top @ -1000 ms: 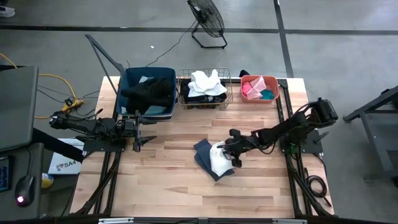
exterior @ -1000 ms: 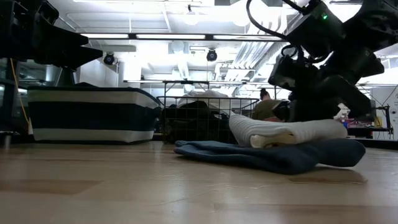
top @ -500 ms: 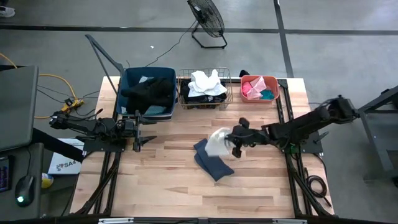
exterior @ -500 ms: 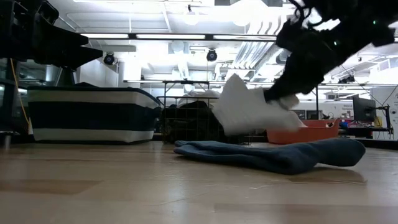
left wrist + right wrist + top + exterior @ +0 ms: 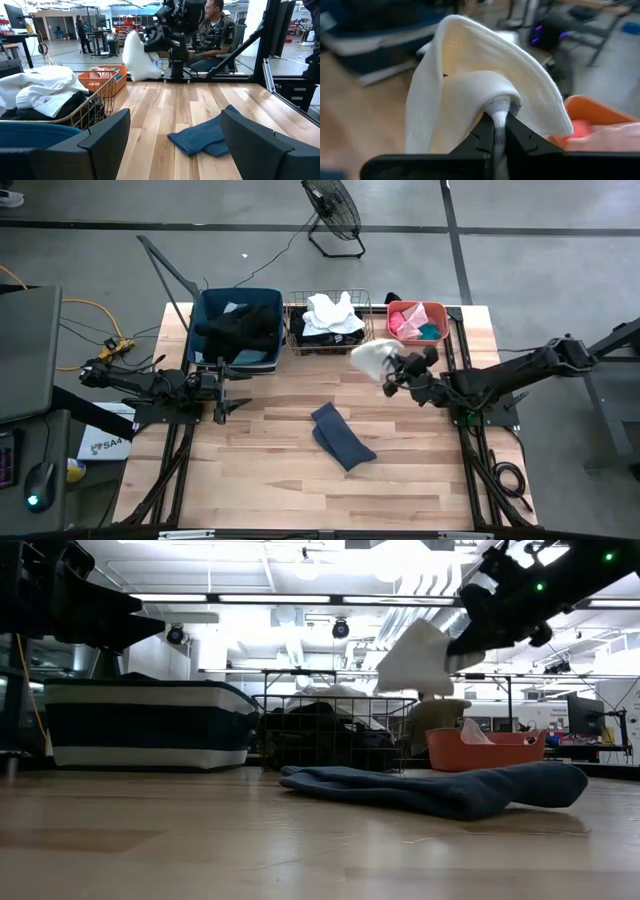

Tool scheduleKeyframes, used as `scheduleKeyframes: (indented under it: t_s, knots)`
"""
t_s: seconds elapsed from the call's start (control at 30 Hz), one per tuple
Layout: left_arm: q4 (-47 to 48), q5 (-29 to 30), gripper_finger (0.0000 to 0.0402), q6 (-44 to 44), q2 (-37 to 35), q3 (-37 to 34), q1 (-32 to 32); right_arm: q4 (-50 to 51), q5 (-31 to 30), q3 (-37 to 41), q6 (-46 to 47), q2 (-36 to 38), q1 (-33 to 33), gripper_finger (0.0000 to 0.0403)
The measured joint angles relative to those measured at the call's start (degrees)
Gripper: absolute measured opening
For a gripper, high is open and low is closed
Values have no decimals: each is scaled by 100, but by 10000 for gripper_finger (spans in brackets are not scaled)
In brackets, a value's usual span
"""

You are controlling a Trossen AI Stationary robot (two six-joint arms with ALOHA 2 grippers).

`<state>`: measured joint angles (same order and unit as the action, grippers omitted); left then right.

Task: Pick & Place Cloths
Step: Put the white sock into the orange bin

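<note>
A white ribbed cloth [image 5: 370, 358] is in the air in my right gripper [image 5: 392, 370], just in front of the gap between the wire basket and the coral tub. It also shows in the low view [image 5: 415, 658], the left wrist view [image 5: 137, 57] and the right wrist view [image 5: 470, 85]. A slate-blue cloth [image 5: 341, 437] lies flat on the table's middle [image 5: 450, 790]. My left gripper [image 5: 235, 392] waits open at the table's left, beside the blue tub; its fingers stand wide apart [image 5: 175, 145]. More cloths fill the three containers. My right gripper [image 5: 499, 131] pinches a bunched, grey-edged part of the white cloth [image 5: 496, 107] between its two fingers. The fingers come about level from the table's right. The cloth is doubled over in several layers and arches past the fingertips, lifted clear of the table.
Along the far edge stand a blue tub [image 5: 205, 330] with black cloths, a wire basket [image 5: 330, 352] with white and black cloths, and a coral tub [image 5: 395, 338] with pink and teal ones. Bare wood lies around the slate-blue cloth. A person sits beyond the table [image 5: 215, 30].
My right gripper, shut on the white cloth, has lifted it off the slate-blue cloth and carried it up and toward the far edge, a little to the right, to the wire basket and coral tub. The slate-blue cloth has stayed on the table.
</note>
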<state>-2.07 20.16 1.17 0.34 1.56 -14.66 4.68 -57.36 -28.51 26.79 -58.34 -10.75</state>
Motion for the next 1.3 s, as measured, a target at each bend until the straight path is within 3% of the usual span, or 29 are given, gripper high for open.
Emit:
scheduleKeyframes:
  t_s: [0.4,0.67,1.07,1.3]
  knots:
    - [0,2,300,0,0,0,0,64,-1250,-4,-207,419,951,11]
    - [0,2,300,0,2,0,2,124,-1452,-4,-776,417,2110,11]
    - [0,2,300,2,2,0,0,1364,-662,-4,-129,342,3744,11]
    - [0,0,300,2,0,0,2,1403,107,-4,-85,14,4373,11]
